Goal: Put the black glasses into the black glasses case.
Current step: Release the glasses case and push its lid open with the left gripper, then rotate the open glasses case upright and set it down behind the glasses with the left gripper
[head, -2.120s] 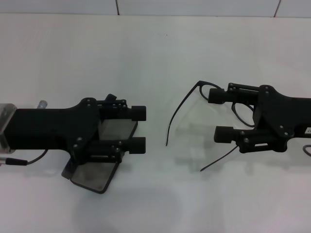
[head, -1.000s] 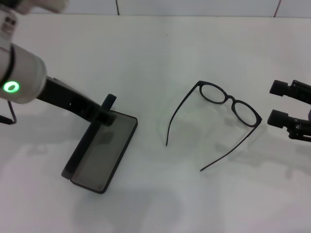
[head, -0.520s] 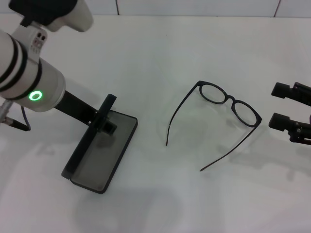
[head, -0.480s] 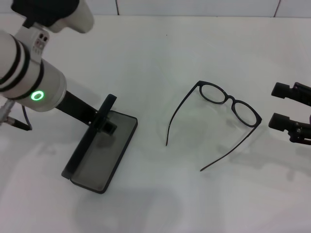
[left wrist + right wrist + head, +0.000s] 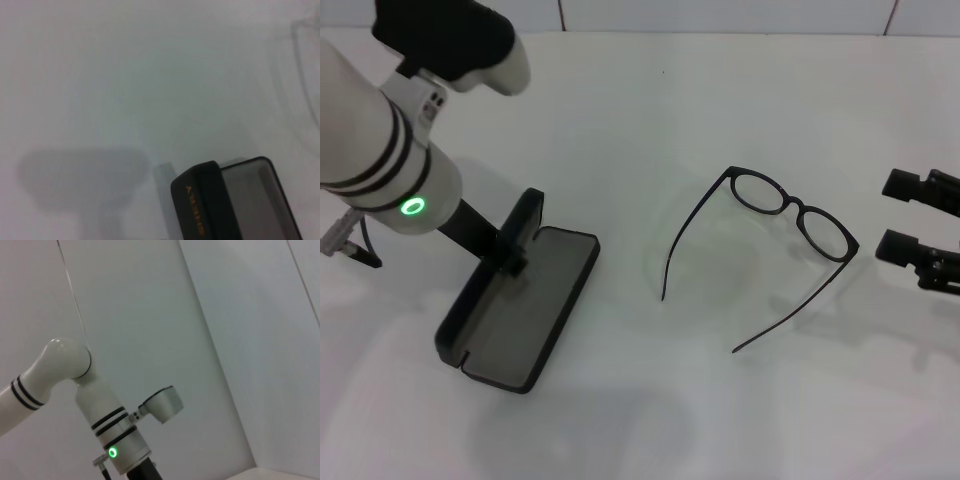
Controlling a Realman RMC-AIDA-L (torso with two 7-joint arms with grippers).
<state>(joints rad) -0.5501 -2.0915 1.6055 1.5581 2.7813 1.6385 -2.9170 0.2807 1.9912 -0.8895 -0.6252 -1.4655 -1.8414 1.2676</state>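
The black glasses (image 5: 790,213) lie unfolded on the white table, right of centre, with both temple arms pointing toward the near left. The black glasses case (image 5: 525,315) lies open at the left, grey inside facing up, its lid (image 5: 492,280) raised along its left side. My left gripper (image 5: 510,255) reaches down from the white arm and touches the lid's middle. The left wrist view shows the case (image 5: 202,210) with its orange lettering. My right gripper (image 5: 905,215) hovers open at the right edge, apart from the glasses, holding nothing.
The white left arm (image 5: 380,150) with a green light ring looms over the table's left side. A cable (image 5: 350,245) hangs beside it. A tiled wall edge (image 5: 720,30) runs along the back. The right wrist view shows the left arm (image 5: 107,430).
The right gripper has drawn back from over the glasses to the right edge. The left arm swung upright onto the case lid. The lid now leans further back and the case sits slightly further left.
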